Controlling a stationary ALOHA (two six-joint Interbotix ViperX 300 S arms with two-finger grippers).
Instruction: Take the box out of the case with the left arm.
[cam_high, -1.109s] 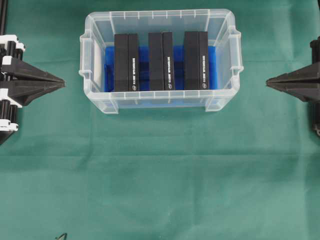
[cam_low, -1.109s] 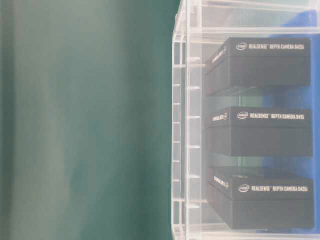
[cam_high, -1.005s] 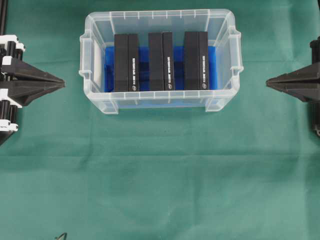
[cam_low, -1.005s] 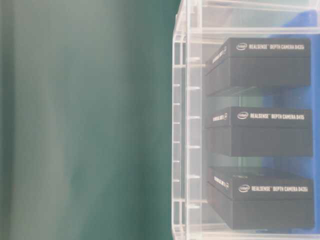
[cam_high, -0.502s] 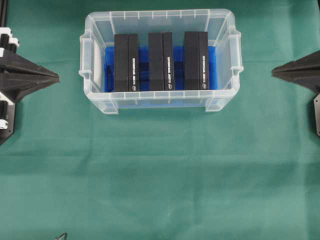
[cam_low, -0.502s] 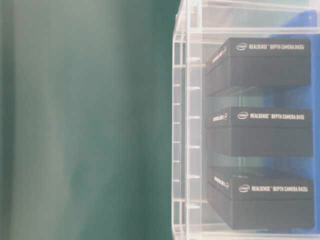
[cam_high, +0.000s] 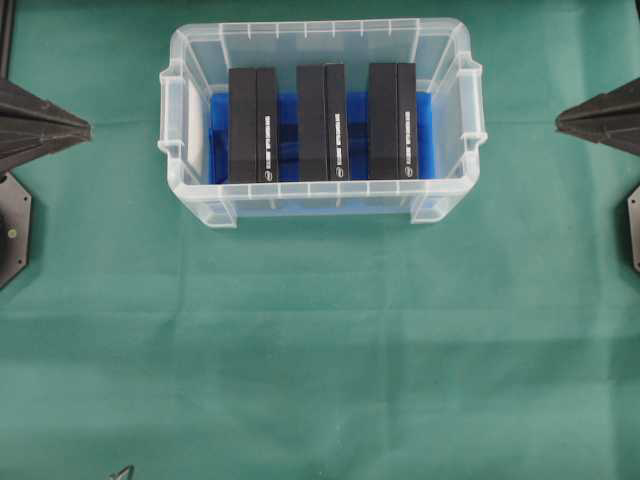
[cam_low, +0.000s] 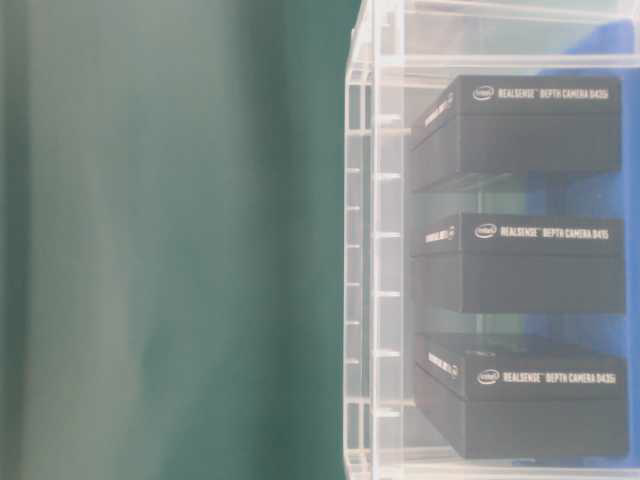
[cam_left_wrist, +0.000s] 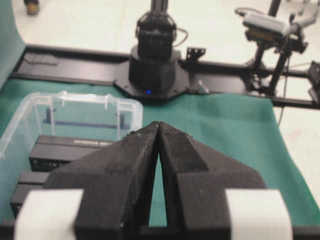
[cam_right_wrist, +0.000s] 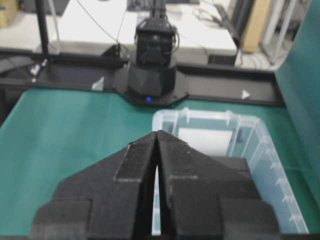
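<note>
**Approach not yet begun: three boxes wait in the case**

Green cloth covers the desk (cam_high: 320, 350), and most of it lies bare across the lower half of the overhead view. The case (cam_high: 190, 120) sits at upper centre, its blue lining showing under three black boxes standing side by side: the left box (cam_high: 252, 124), the middle box (cam_high: 321, 122) and the right box (cam_high: 392, 121). The task does not say which one is meant.

I judge the job to be at its opening step. The left claw (cam_high: 85, 127) sits at the left edge of the frame, closed to a point with nothing in it, well apart from the case. The right claw (cam_high: 562, 120) at the right edge is likewise pressed shut and empty.

Next, the left claw would need to open, travel over the near rim and come down onto a box. Narrow gaps separate the boxes, so the fingers have little room; the left box stands close to the case's left wall. Above the case the way looks open.
</note>
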